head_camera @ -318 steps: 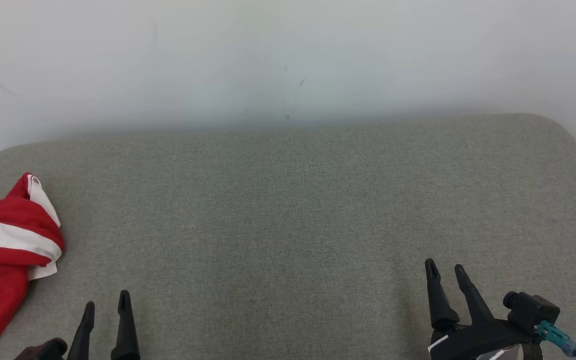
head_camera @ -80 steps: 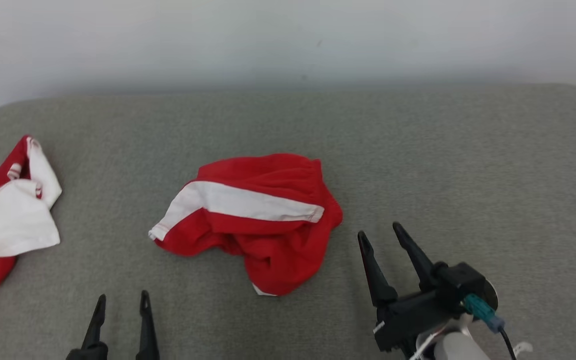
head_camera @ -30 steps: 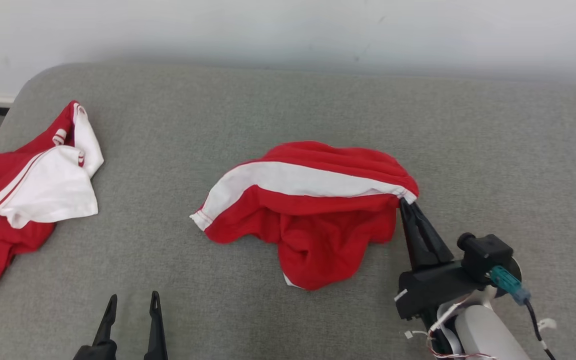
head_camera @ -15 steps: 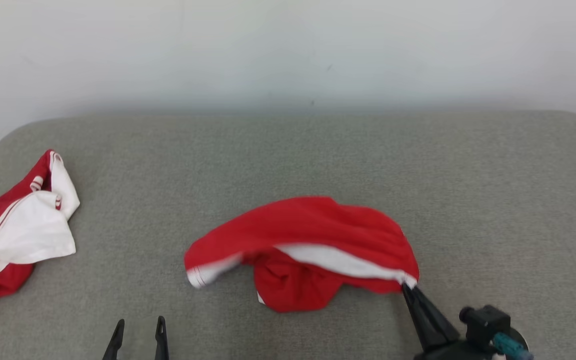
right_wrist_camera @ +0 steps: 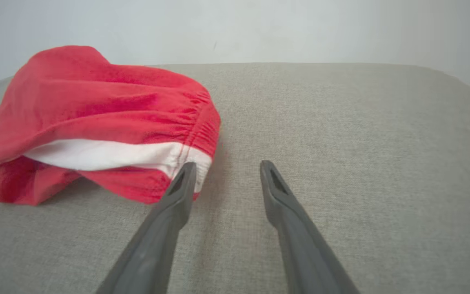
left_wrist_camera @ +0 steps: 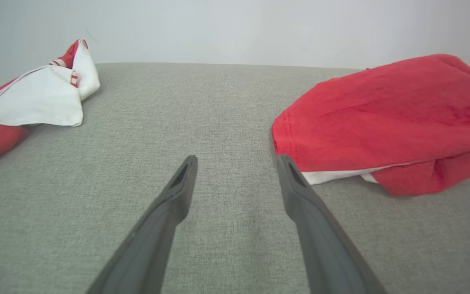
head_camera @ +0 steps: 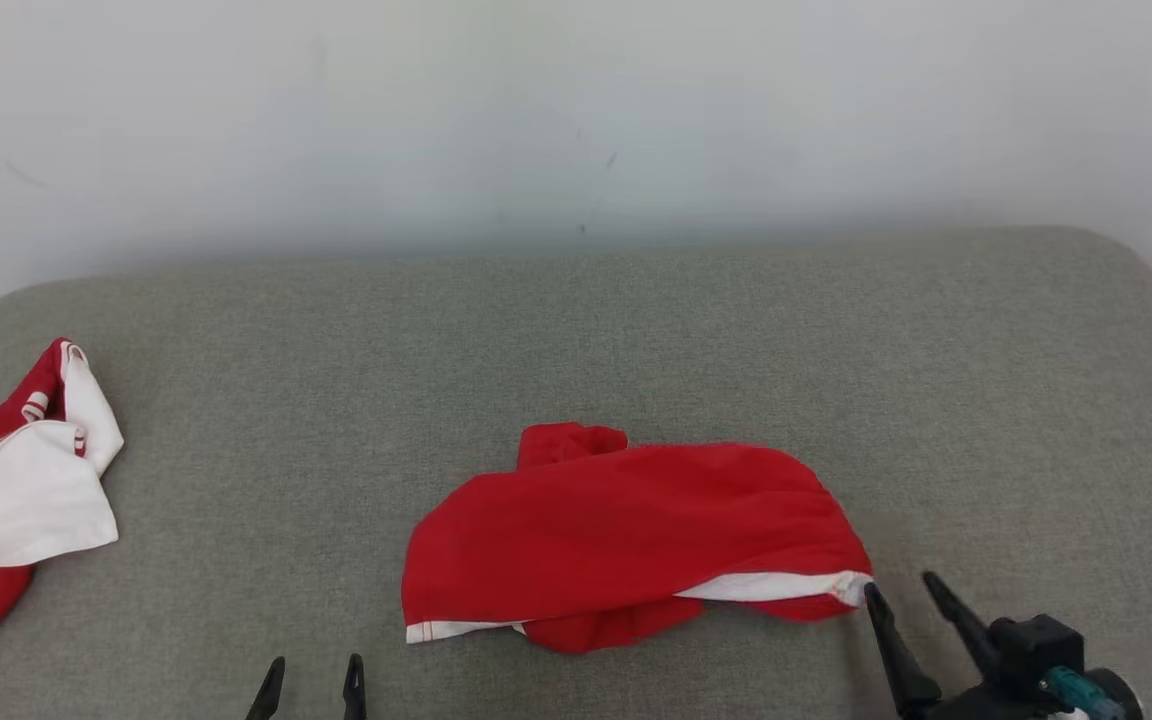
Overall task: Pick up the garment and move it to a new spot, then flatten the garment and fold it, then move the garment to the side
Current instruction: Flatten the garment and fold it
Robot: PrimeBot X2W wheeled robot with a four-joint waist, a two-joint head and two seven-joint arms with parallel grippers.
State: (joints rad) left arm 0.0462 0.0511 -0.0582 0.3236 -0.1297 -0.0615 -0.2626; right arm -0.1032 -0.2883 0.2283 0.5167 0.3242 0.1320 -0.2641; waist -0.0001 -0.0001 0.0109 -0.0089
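Where grey woven cushion [head_camera: 636,340] spreads, red garment [head_camera: 626,530] bunches

The right gripper [head_camera: 899,582] has two long, tapering black fingers [head_camera: 891,645] on a black base. Beside them sits a boxy black camera housing [head_camera: 1034,640] with a teal plug [head_camera: 1071,684]. The left gripper [head_camera: 316,662] has matching matte dark-grey fingers, each with a slotted recess near its tip.

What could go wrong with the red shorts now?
1. The red shorts lie bunched, a layer tucked underneath; folding now might trap wrinkles.
2. The right gripper is open with one finger at the waistband corner; it might snag the cloth when moving.
3. The other garment on the left might crowd the spot for setting the shorts aside.
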